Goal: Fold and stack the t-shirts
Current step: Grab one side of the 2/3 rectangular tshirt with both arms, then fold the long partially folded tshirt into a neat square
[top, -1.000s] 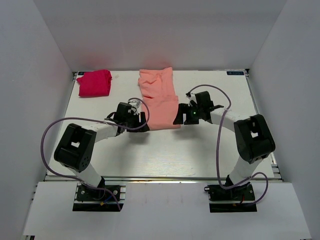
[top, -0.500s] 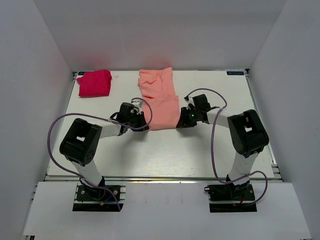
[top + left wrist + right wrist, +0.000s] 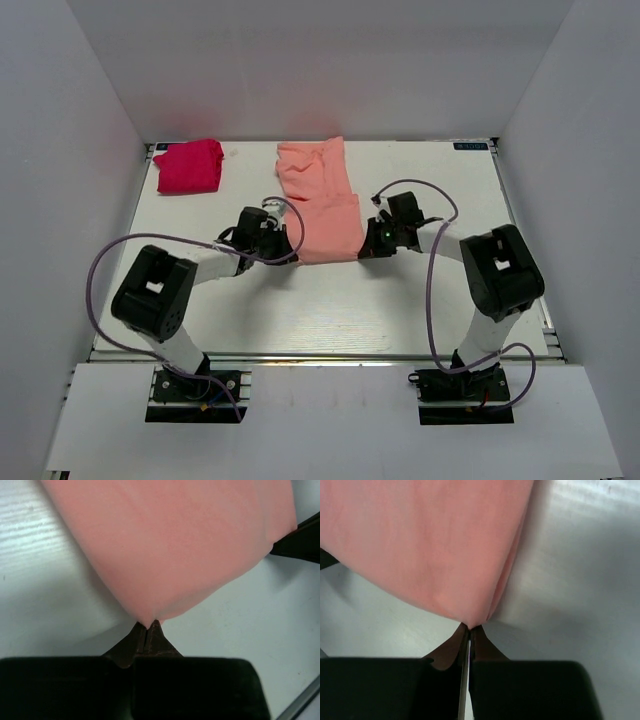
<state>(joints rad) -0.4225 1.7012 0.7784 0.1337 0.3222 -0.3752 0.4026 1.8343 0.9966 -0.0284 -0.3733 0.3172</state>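
Lying lengthwise on the white table (image 3: 330, 310), the salmon-pink t-shirt (image 3: 318, 200) is folded into a long, narrow strip that runs from the far edge toward my bases. Its far half is rumpled; its near half is smoother and a touch wider, with a step across the middle where the two meet. The cloth is plain, soft and matte.

My left gripper (image 3: 148, 626) is clamped tight, fingertips pressed together on the strip's near left corner, so the fabric bunches into a small point between them. My right gripper (image 3: 469, 627) is closed the same way on the near right corner, where a soft fold runs up from the pinch. Both sets of fingers sit low, right at the tabletop.

From each wrist the shirt spreads away from my fingertips and fills the upper part of the view. From above, its near hem stretches between my two grippers, the rest of it lying beyond them.

The magenta-red t-shirt (image 3: 188, 166) is a small folded bundle in the table's far left corner, well apart from both grippers and from the salmon one.
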